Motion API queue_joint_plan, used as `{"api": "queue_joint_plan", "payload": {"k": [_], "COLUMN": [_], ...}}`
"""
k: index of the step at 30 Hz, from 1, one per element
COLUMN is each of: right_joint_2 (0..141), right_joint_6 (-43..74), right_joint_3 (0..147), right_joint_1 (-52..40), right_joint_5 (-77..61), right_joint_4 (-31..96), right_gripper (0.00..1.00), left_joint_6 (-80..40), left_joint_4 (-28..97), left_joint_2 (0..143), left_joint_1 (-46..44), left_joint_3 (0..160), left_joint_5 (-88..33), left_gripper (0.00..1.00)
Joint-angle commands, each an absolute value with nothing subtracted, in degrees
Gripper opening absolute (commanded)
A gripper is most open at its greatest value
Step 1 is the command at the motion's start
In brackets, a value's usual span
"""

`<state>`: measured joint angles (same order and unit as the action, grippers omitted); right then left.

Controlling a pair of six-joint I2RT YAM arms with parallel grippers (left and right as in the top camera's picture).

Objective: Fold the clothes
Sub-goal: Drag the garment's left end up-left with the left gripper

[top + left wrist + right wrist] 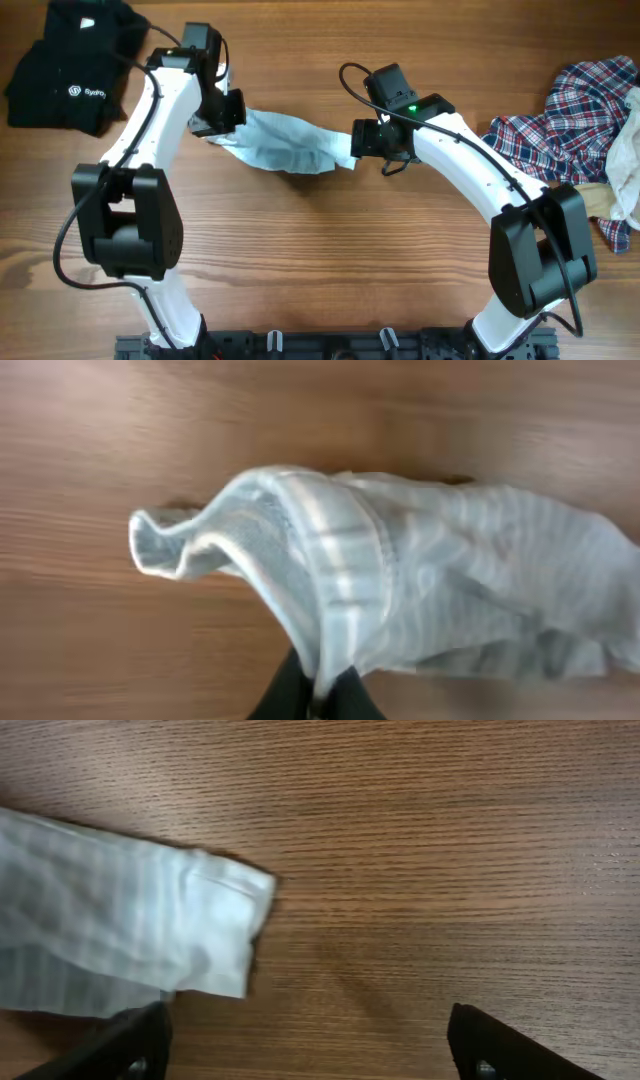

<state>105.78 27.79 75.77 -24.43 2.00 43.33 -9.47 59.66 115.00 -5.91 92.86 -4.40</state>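
Note:
A small pale-blue striped garment lies stretched between the two arms at the table's middle. My left gripper is shut on its left end; in the left wrist view the cloth rises bunched from the black fingertips. My right gripper stands open just off the garment's right end. In the right wrist view the cloth's corner lies at the left, beside one finger, and only bare wood lies between the wide-apart jaws.
A black logo garment lies folded at the far left corner. A red-blue-white plaid shirt and a beige piece are heaped at the right edge.

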Motion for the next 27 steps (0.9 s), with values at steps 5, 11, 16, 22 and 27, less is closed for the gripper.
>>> {"api": "queue_joint_plan", "payload": {"k": [5, 11, 16, 22, 27], "right_joint_2": [106.7, 106.7, 106.7, 106.7, 106.7], "right_joint_6": [27.2, 27.2, 27.2, 27.2, 27.2], "right_joint_3": [75.3, 75.3, 75.3, 75.3, 75.3], "right_joint_1": [-24.4, -24.4, -24.4, -24.4, -24.4], "right_joint_5": [3.2, 3.3, 3.3, 3.3, 3.3], "right_joint_4": [44.0, 43.3, 43.3, 43.4, 43.4], "right_gripper": [0.89, 0.89, 0.89, 0.89, 0.89], "left_joint_6": [-9.2, -9.2, -9.2, -9.8, -9.8], "left_joint_4": [58.6, 59.9, 59.5, 60.0, 59.4], "left_joint_2": [113.7, 111.1, 106.8, 102.8, 102.1], "left_joint_1": [-4.3, -5.3, -6.7, -6.6, -6.5], "left_joint_3": [93.8, 93.9, 93.9, 93.9, 93.9], "left_joint_5": [1.3, -8.3, -8.5, -11.0, -10.8], "left_gripper": [0.04, 0.04, 0.04, 0.04, 0.04]}}
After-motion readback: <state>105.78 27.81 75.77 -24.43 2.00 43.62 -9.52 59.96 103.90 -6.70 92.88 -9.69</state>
